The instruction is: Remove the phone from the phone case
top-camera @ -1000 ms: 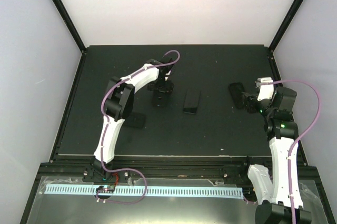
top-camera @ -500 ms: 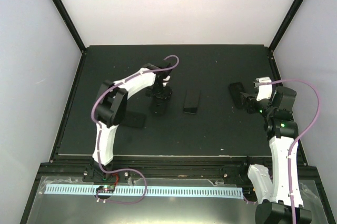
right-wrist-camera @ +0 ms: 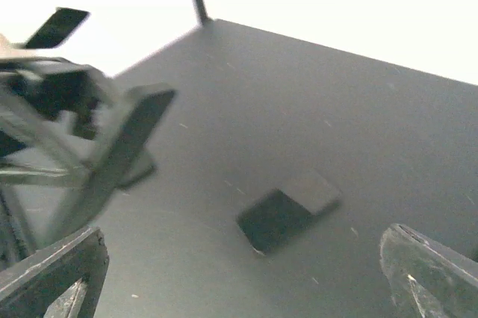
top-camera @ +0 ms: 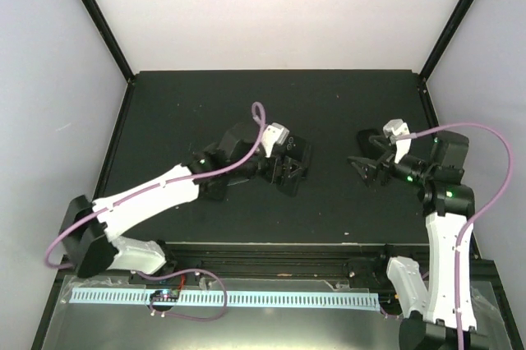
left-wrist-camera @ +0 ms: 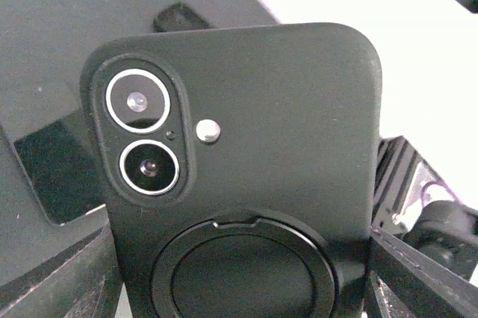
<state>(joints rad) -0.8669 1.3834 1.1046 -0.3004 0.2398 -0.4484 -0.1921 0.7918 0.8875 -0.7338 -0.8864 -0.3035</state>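
Note:
A black phone case (left-wrist-camera: 246, 131) with a ring on its back fills the left wrist view. The phone sits inside it; only its two camera lenses (left-wrist-camera: 142, 135) show through the cutout. My left gripper (left-wrist-camera: 239, 273) is shut on the case, one finger at each long side. From above, the case (top-camera: 299, 158) is at the middle of the mat with the left gripper (top-camera: 288, 172) on it. In the right wrist view the case (right-wrist-camera: 123, 146) appears tilted and raised off the mat. My right gripper (top-camera: 364, 161) stands open to its right, holding nothing.
A dark flat slab (top-camera: 215, 188) lies on the black mat (top-camera: 329, 103) left of the case. In the right wrist view a dark rectangle (right-wrist-camera: 287, 217) lies on the mat ahead of the open fingers (right-wrist-camera: 52, 273). White walls enclose the mat.
The left arm has swung right from beside the case and now grips it. The right gripper has opened wider and turned toward the case.

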